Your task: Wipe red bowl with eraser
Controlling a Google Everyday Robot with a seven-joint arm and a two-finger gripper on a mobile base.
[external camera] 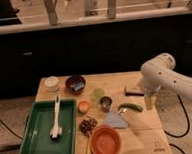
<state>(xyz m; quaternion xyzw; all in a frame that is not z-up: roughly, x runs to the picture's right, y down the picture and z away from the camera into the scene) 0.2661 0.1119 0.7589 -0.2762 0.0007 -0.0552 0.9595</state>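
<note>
The red bowl point(105, 141) sits at the front edge of the wooden table point(144, 133), wide, shallow and empty. The eraser point(132, 91), a small dark flat block, lies at the table's right side, its right end hidden behind my white arm point(162, 74). My gripper point(149, 102) hangs down from the arm just right of and nearer than the eraser, above the table's right edge. It is open, holds nothing, and is well apart from the bowl.
A green tray point(24, 142) at the left holds a white brush point(56, 119). A white cup point(52, 83), maroon bowl point(75, 83), green cup point(98, 94), red-orange apple point(83, 106), metal cup point(106, 103), grey-blue cloth point(115, 120), green vegetable point(130, 107) and grapes point(87, 125) crowd the middle.
</note>
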